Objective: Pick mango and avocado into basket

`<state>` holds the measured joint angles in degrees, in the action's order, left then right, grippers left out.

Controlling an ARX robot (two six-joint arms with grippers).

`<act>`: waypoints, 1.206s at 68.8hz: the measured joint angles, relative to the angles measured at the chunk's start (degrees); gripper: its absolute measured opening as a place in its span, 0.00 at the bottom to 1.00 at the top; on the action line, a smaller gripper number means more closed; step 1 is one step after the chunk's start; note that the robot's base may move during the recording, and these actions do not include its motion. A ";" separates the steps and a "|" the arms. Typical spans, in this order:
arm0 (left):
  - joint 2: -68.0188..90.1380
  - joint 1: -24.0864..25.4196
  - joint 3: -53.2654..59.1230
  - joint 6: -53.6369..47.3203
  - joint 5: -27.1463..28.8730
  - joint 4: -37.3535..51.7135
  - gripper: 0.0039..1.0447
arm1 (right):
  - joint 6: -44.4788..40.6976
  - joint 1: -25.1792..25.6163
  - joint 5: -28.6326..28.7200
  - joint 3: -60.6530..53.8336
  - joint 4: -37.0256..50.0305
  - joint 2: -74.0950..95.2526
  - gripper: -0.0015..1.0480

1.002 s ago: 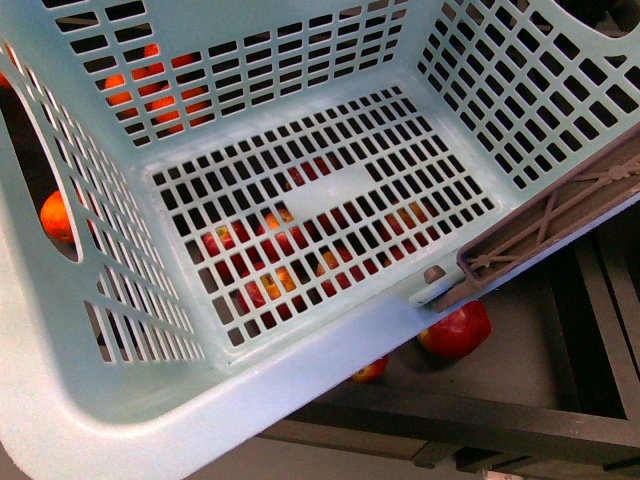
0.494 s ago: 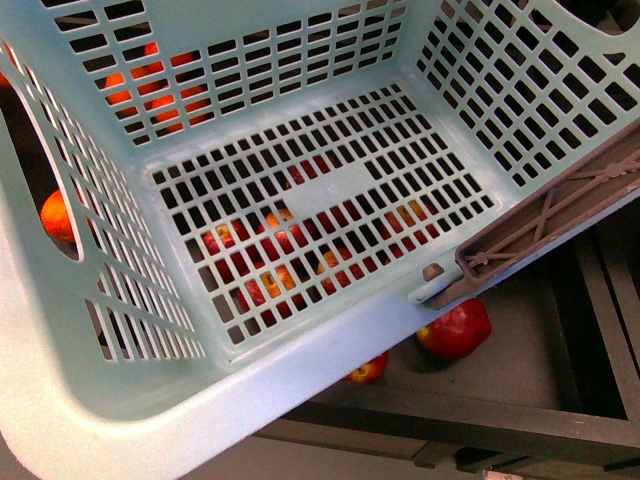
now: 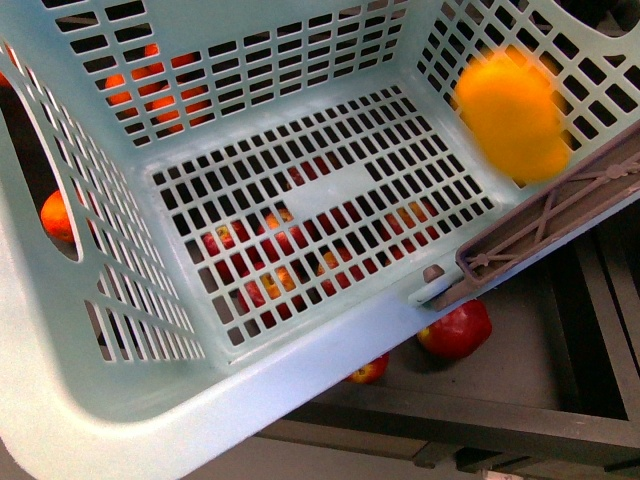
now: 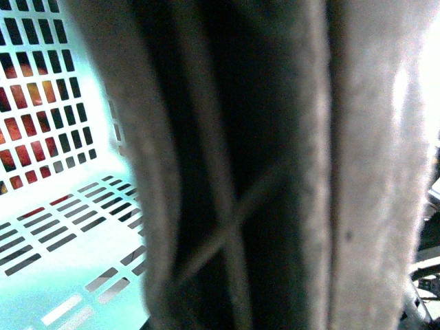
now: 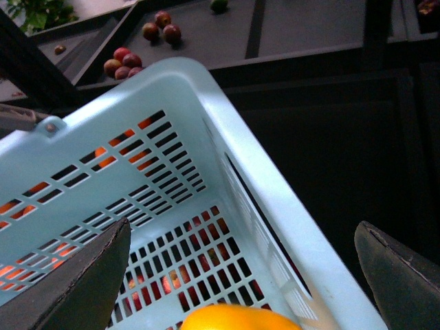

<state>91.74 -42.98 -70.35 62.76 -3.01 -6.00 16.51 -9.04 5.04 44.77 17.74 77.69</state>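
The light teal basket (image 3: 300,60) fills the front view, tilted, its slotted floor bare. A yellow-orange mango (image 3: 512,115), blurred by motion, is in the air inside the basket by its right wall; its top also shows in the right wrist view (image 5: 240,317). My right gripper (image 5: 242,224) is open just above it, its dark fingers (image 5: 89,282) wide apart and touching nothing. In the left wrist view the brown handle (image 4: 234,172) is pressed close and blurred, with my left gripper shut on it beside the basket wall (image 4: 55,227). The avocado is out of view.
Red apples (image 3: 455,328) lie in a dark crate (image 3: 540,400) under the basket, and more show through its floor. Orange fruits (image 3: 55,215) sit beyond the left wall. Dark red fruits (image 5: 122,63) and a small green fruit (image 5: 218,5) lie on far dark trays.
The mango has appeared inside the basket's right side, blurred in mid-air, where there was none before. The basket has not moved.
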 joint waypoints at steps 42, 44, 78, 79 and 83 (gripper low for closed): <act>0.33 -0.02 0.31 0.48 0.07 0.00 0.12 | -13.09 15.10 0.83 -21.84 14.14 -22.77 0.60; 0.33 -0.02 0.31 0.37 0.20 0.00 0.12 | -13.86 14.86 0.42 -23.58 14.84 -24.11 0.53; 0.31 -0.02 0.31 0.48 0.02 0.00 0.12 | -16.33 9.29 -4.98 -36.72 14.78 -36.74 0.20; 0.33 -0.02 0.31 0.48 0.02 0.00 0.12 | -16.33 9.29 -4.98 -36.72 14.78 -36.76 0.22; 0.33 -0.02 0.31 0.50 -0.02 0.00 0.12 | -16.33 9.29 -5.03 -36.72 14.80 -36.76 0.33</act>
<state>92.07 -43.00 -70.04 63.26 -3.03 -6.00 0.19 0.25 0.01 8.05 32.53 40.93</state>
